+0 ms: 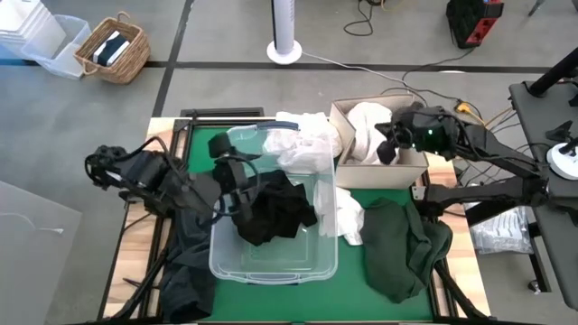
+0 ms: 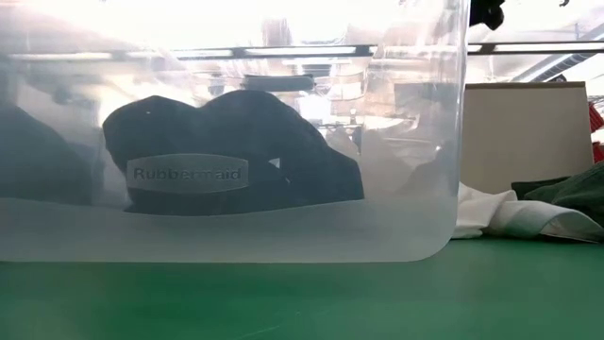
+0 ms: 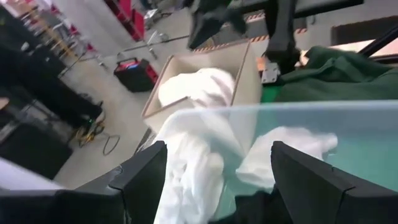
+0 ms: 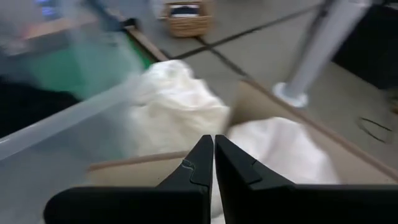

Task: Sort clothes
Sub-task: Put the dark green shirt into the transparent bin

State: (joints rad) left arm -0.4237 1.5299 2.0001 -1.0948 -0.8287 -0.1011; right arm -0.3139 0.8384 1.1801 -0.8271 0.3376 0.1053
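Hovering over the tub [image 1: 271,262], the left gripper [image 1: 242,181] gapes empty (apparently), the right gripper [image 4: 214,163] pinched shut above the box [image 1: 411,167].

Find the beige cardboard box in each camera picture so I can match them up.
High view: cardboard box right of the tub, upper middle.
Low view: its plain side at far right, behind the tub.
Left wrist view: box upper centre, white garment inside.
Right wrist view: box edge across the middle.
Shared landmark: clear plastic tub.

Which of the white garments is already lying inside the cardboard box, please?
The white garment under the right tool; the other white pieces lie outside the box.
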